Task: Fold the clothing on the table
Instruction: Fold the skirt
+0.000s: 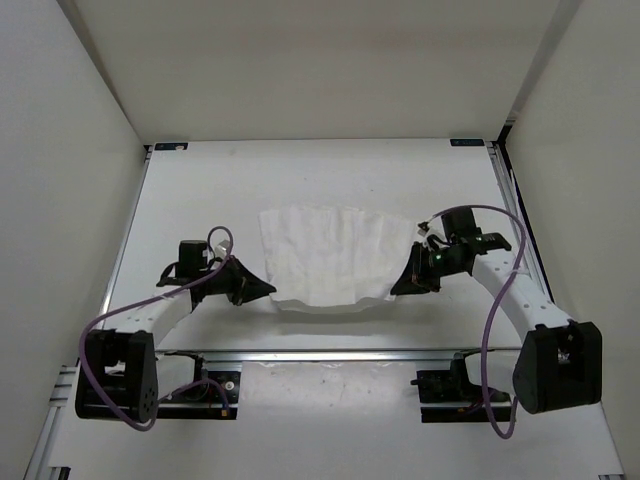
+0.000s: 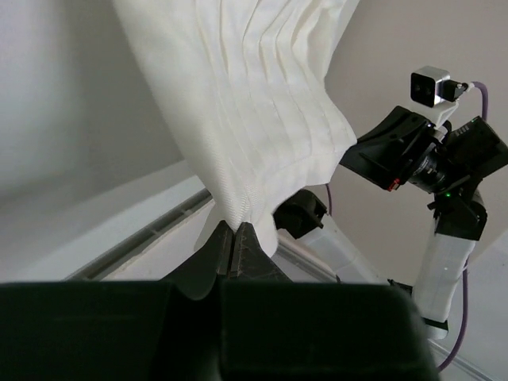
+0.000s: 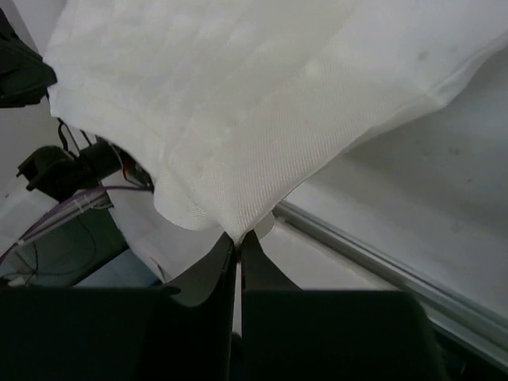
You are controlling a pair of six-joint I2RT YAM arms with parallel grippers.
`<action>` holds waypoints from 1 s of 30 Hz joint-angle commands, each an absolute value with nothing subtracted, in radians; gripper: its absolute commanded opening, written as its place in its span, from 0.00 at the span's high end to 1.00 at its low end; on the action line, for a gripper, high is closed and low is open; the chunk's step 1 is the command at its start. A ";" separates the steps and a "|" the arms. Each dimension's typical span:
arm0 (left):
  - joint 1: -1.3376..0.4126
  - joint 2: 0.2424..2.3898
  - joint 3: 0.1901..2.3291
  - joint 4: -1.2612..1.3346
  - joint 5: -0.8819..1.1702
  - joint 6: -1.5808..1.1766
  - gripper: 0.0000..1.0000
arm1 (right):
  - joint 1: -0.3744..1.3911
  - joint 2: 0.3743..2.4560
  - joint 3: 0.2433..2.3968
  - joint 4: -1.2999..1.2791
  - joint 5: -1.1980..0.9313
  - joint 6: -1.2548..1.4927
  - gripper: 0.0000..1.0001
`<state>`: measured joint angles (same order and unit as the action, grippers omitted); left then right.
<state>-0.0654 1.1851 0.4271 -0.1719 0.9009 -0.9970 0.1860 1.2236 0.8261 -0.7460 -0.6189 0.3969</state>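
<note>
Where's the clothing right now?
Top view: the clothing is mid-table, spanning between the left pincer and right pincer, each shut on a near corner.

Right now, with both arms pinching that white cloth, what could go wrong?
The left jaws and right jaws each pinch only a small tip of the clothing; it might slip out. The fabric gathers into pleats near the left jaws, so a fold could trap creases.
</note>
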 commanded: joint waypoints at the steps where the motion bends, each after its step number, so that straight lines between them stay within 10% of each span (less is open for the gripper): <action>1: -0.077 1.131 0.428 -0.294 0.877 -0.957 1.00 | 0.227 1.207 0.819 -0.897 -0.678 0.411 1.00; 30: -0.134 1.496 0.916 -0.153 0.733 -1.112 1.00 | 0.049 1.387 1.000 -0.863 -0.666 0.468 1.00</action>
